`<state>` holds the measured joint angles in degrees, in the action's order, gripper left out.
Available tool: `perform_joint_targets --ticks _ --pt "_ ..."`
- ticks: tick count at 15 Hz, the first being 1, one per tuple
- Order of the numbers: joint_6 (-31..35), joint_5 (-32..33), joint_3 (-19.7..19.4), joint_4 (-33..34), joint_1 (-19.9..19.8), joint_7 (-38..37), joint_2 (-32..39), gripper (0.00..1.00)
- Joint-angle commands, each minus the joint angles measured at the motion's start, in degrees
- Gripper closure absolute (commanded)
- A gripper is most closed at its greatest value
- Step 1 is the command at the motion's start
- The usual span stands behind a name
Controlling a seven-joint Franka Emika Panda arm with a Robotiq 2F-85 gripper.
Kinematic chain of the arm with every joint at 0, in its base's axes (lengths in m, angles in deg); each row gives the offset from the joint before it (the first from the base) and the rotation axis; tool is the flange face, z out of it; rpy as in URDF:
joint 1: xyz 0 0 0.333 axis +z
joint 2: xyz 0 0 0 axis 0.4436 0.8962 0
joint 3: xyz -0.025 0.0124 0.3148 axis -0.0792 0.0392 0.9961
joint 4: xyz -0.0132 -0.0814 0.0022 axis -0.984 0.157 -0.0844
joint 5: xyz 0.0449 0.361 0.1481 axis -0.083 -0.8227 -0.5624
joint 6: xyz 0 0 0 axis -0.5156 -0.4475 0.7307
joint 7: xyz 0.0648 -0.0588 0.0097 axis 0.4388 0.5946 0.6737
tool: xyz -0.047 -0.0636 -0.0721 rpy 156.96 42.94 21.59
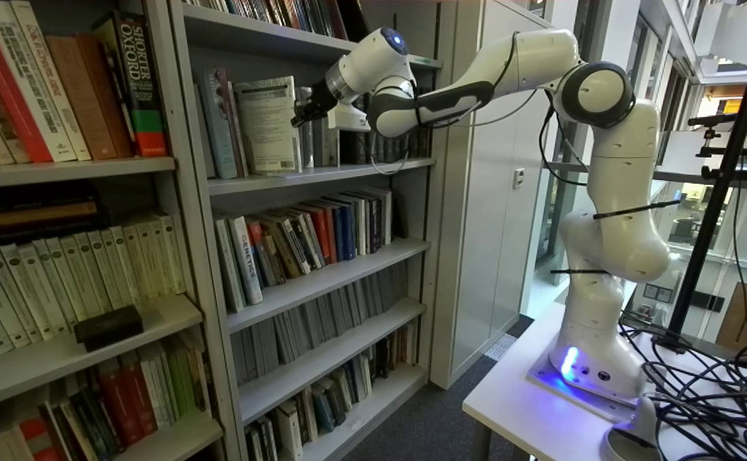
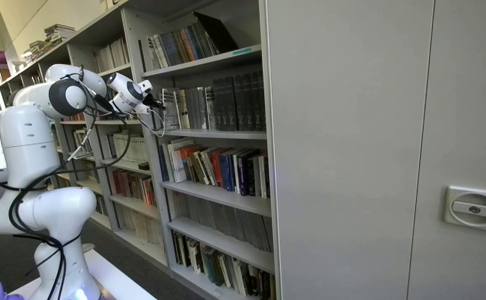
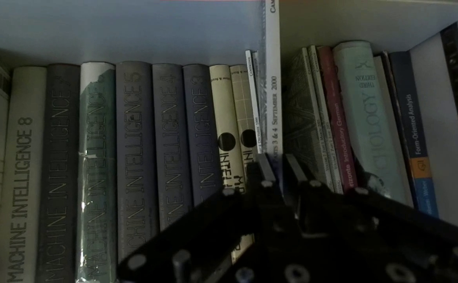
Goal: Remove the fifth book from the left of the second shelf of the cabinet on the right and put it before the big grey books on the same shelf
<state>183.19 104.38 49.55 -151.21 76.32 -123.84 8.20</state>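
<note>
In an exterior view the open cabinet (image 1: 322,282) stands at 10 o'clock from the base of the arm (image 1: 620,173), which reaches in to the second surface (image 2: 218,133). Along that surface, at 3 o'clock from the tool (image 3: 280,167) in an exterior view, stand what I take to be the big grey books (image 2: 238,104); in the wrist view, where the lettering is upside down, the Machine Intelligence volumes (image 3: 134,157) sit at 9 o'clock. The tool looks clamped on the spine of a thin book (image 3: 274,90), presumably the task's one: upright, jutting forward, its far edge apparently not yet out. To draw it well, pull straight, level and without twist, because only the spine edge is held and the back could sag. Lift its foot just off the surface and clear the other spines before turning. Mind the slim journal (image 3: 253,98) at the wrist view's 9 o'clock, which could drag along. Press the fingers (image 3: 267,169) evenly, so the covers neither slip nor crease
</note>
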Motion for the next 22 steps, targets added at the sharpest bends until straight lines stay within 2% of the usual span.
perform_joint_targets --ticks 1,5,10,11,12,17,19,22 --pt "-2.3 8.9 -0.1 -3.4 1.0 -6.5 -6.0 0.97" --pt "-6.3 19.7 0.6 -3.9 0.6 -17.2 -8.2 0.97" --pt "-12.9 26.0 2.1 -5.4 0.6 -24.6 -10.4 0.97" --pt "-13.6 24.9 12.4 -5.7 -9.9 -24.6 -10.3 0.97" --pt "-14.5 24.6 14.1 -6.0 -11.3 -25.0 -10.5 0.97" --pt "-17.8 24.2 26.9 -6.3 -24.5 -26.4 -10.7 0.97" --pt "-18.0 24.3 30.1 -6.2 -28.0 -26.3 -10.7 0.97" --pt "-20.0 24.6 33.1 -6.1 -31.3 -26.3 -10.9 0.97"
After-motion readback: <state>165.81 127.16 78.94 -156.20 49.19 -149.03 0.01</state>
